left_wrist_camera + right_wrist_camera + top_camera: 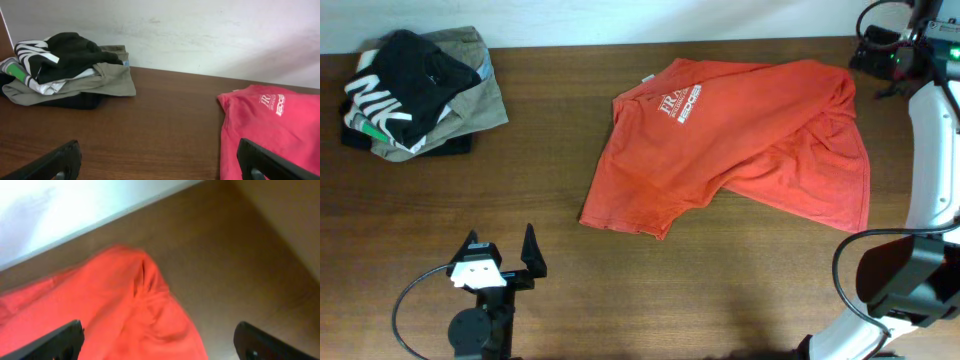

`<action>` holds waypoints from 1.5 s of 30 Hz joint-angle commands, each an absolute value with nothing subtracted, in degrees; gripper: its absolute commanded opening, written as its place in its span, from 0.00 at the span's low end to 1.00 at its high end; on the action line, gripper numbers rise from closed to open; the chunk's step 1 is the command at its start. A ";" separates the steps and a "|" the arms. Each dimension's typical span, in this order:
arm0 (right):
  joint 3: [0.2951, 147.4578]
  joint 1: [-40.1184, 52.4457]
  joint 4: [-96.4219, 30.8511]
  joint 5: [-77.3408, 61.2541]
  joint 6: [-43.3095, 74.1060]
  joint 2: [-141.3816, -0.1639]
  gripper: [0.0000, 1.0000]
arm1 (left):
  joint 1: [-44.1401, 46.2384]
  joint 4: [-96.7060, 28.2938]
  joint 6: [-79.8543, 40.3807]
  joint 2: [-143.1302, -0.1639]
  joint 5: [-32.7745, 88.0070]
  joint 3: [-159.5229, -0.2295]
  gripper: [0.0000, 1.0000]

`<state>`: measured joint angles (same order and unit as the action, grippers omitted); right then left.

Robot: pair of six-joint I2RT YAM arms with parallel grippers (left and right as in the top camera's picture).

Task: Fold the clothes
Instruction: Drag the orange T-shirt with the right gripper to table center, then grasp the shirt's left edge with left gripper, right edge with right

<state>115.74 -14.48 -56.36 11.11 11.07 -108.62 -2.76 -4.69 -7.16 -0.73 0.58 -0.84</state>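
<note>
The red-orange T-shirt [740,140] is found lying rumpled on the table [650,290], right of centre, with its white print facing up and its collar near the far edge. The left gripper [501,252] is observed spread wide and empty by the front edge, well apart from the shirt. The right gripper [160,347] is likewise spread wide over the shirt's far right corner, with nothing pinched. Open wood is noted between the shirt and the pile of garments [420,95] at the far left corner.

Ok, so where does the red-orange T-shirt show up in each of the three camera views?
Overhead: the T-shirt lies right of centre, in the upper half.
Left wrist: lower right corner.
Right wrist: lower left, slightly blurred.
Shared landmark: the brown table meeting the white wall along its far edge.
</note>
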 commanded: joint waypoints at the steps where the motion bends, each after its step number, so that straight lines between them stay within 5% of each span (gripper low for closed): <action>1: 119.79 -14.28 -63.59 6.39 15.33 -107.48 0.99 | -3.05 -4.78 -7.46 -0.45 0.60 -0.51 0.99; 4: 120.27 -14.28 -71.70 -6.04 15.31 -107.00 0.99 | -3.05 -4.78 -7.46 -0.45 0.60 -0.51 0.99; 16: 120.22 -14.26 -97.27 -0.56 22.13 -92.68 0.99 | -3.05 -3.44 -7.53 -0.45 1.65 -0.54 0.99; 22: 109.32 -14.22 -96.73 6.11 30.11 -81.73 0.99 | -3.05 2.24 -9.50 -2.79 19.92 -7.31 0.99; 26: 95.15 -14.24 -91.48 6.24 30.70 -72.95 0.99 | -3.05 -11.11 -3.36 -23.94 23.90 -30.50 0.99; 32: 77.45 -14.28 -82.26 2.39 33.95 -71.46 0.99 | -0.38 -48.14 -3.20 -63.11 29.82 -70.06 0.99; 35: 75.92 -14.28 -79.99 2.37 33.98 -75.40 0.99 | 1.06 -50.22 -7.68 -73.69 27.66 -71.09 0.99; 39: 75.92 -14.33 -77.80 2.31 33.98 -80.25 0.99 | 10.79 -54.81 -15.79 -83.00 3.81 -71.09 0.99; 45: 75.92 -14.33 -76.03 2.20 33.91 -82.89 0.99 | 18.48 -49.52 -15.81 -93.30 5.52 -71.09 0.99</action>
<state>76.14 -14.37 -76.20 2.20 33.19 -82.85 17.56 -50.39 -14.68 -90.72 7.20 -70.74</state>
